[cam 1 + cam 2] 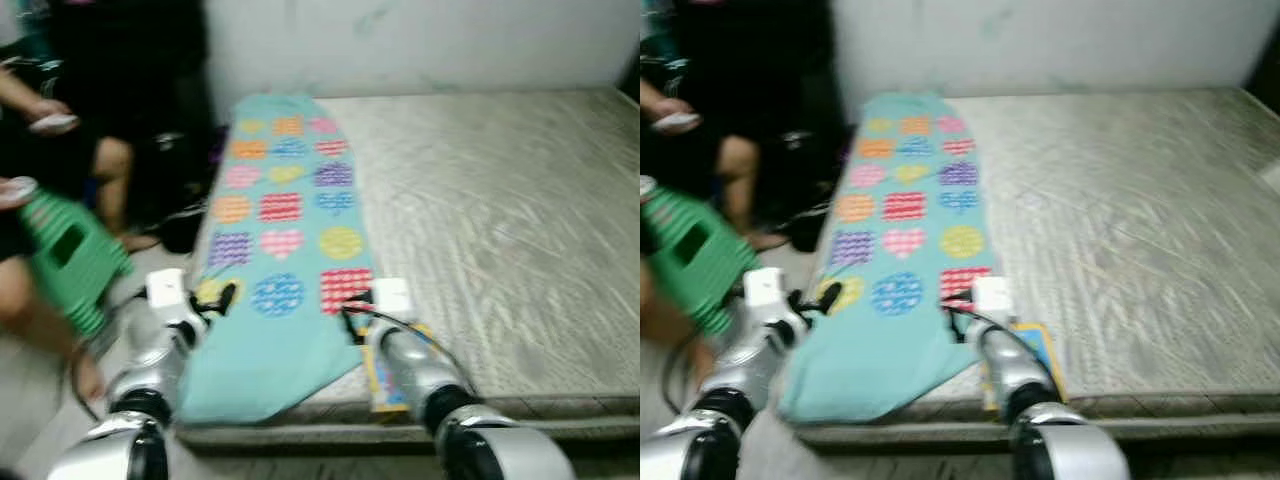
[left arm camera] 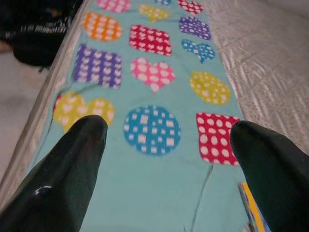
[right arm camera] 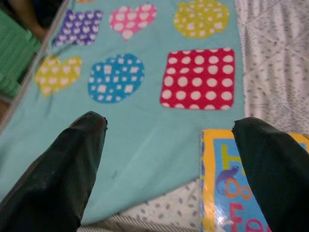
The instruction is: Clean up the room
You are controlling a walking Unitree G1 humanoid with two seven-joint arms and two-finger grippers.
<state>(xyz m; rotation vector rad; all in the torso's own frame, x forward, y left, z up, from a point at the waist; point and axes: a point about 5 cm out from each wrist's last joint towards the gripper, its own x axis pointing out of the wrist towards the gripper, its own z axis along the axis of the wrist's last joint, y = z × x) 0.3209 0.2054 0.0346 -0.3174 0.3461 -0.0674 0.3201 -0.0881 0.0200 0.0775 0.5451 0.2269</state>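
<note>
A turquoise blanket with coloured hearts, squares and circles lies in a long strip along the left side of a bare grey mattress. Its near end hangs over the mattress's front edge. A colourful children's book lies on the mattress beside the blanket's near right corner. My left gripper is open above the blanket's near left part. My right gripper is open above the blanket's near right corner and the book, holding nothing.
A person in dark clothes sits on the floor to the left of the mattress, beside a green plastic stool. Dark bags lie by the mattress's left edge. A white wall stands behind.
</note>
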